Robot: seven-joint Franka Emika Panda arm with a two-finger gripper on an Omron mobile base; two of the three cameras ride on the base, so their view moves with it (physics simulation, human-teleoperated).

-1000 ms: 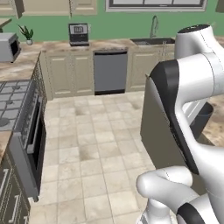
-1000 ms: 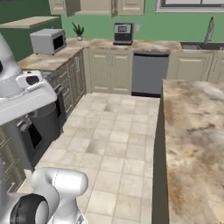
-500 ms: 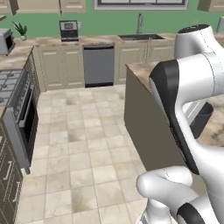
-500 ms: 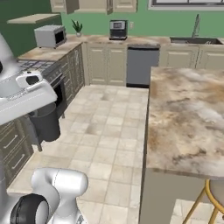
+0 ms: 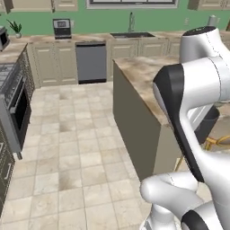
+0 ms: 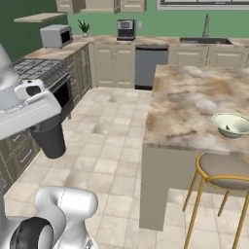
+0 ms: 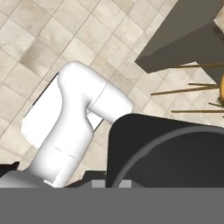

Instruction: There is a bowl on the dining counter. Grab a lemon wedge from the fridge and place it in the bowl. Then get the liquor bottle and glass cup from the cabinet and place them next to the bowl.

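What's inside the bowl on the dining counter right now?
In the right base view the bowl sits near the dining counter's edge with a small dark green sliver on its inner wall. The near rim hides its floor.

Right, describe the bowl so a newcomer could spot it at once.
Find the dining counter, the big island slab of mottled beige-brown marble in the middle of the kitchen. Near its edge, just above a gold-legged stool, sits the bowl: wide, shallow, pale cream-green, thin-rimmed, the lone dish on that marble.

Glossy marble dining counter [image 6: 194, 97]; smooth glazed bowl [image 6: 232, 124].
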